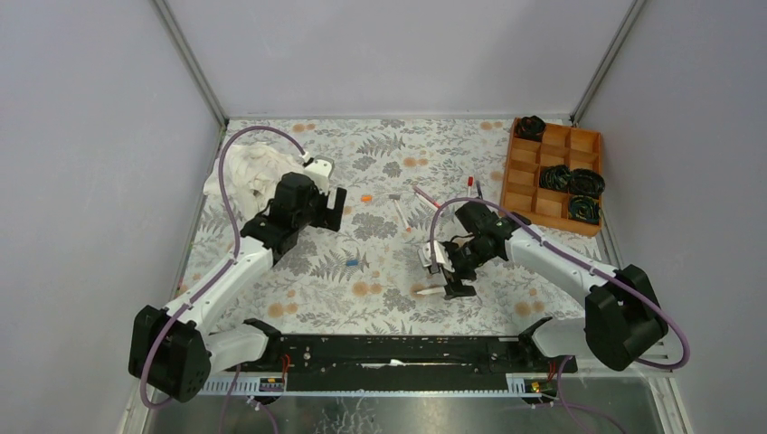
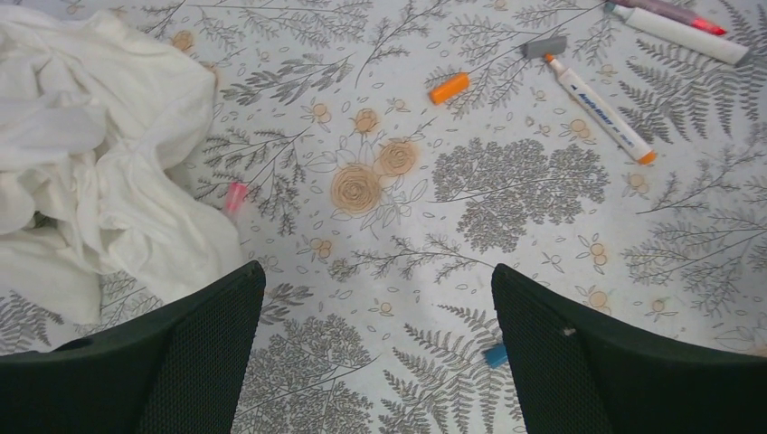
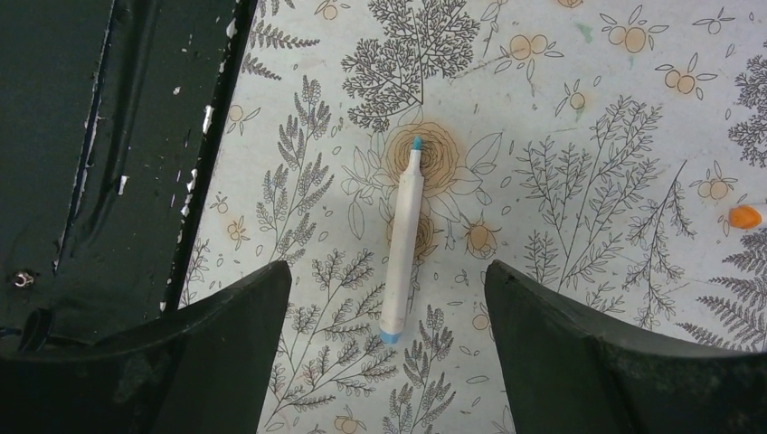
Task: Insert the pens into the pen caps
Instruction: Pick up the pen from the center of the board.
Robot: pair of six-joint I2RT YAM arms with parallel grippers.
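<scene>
The flowered table carries everything. A crumpled white cloth lies ahead and to the left of the left gripper. A wooden compartment tray sits well apart from the right gripper. Both grippers hang low over the table with jaws spread wide and nothing clamped.

The right one straddles a white pen lying flat, midway between its two fingers and touching neither. The blue nib points away from the wrist. I'd expect that pen to be light and stiff, with a smooth round barrel that could roll or squirt out of a pinch. It is best taken across the middle of the barrel, leaving the nib end free.

Ahead and to the right of the left gripper lies an orange-nibbed pen, with two more pens farther out.

The caps are smallest. A blue cap lies just inside the left gripper's right finger, and an orange cap lies straight ahead. A grey cap is beyond that, and a pinkish cap touches the cloth's edge. They look feather-light and likely to skid, so I'd pinch each across its sides with the mouth left open.
</scene>
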